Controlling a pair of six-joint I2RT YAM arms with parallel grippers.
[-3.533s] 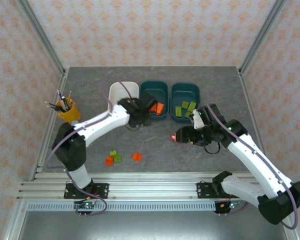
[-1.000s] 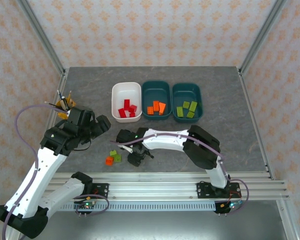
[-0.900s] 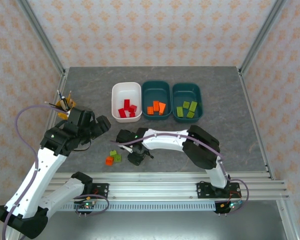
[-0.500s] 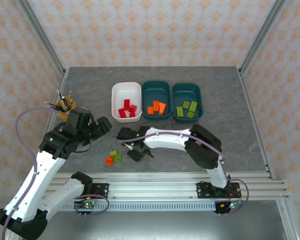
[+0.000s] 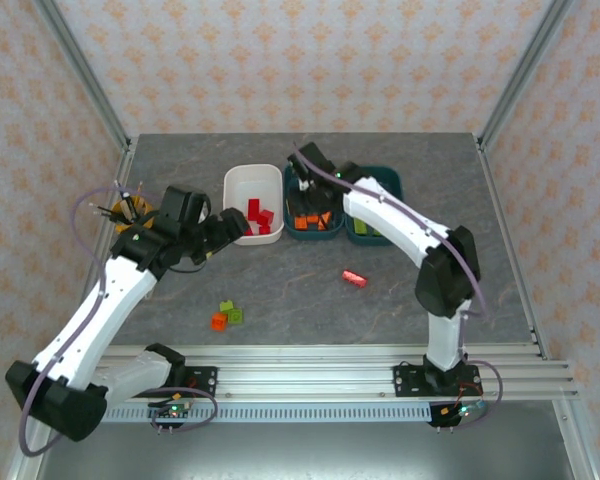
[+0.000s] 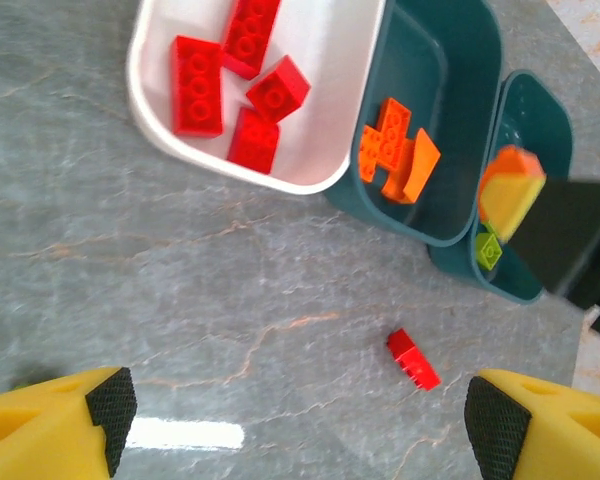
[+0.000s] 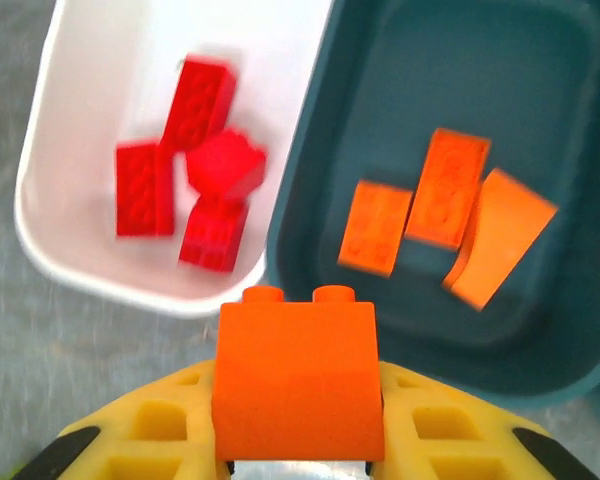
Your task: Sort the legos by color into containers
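Whereas right gripper (image 7: 298,440) sat low at worktop (image 5: 180,160) front half a second back, it is now above middle teal tub (image 5: 310,182), jaws clenched on orange brick (image 7: 298,375). Brick studs point ahead toward tubs, broad face across jaws. Left gripper (image 6: 300,420) has moved up beside white tub (image 5: 252,180), jaws released, wide apart. Red oblong brick (image 5: 355,277) still on bare worktop, nearer than teal tubs, long axis roughly left-right, skewed toward near right. Green-and-orange cluster (image 5: 227,315) unmoved at front left.
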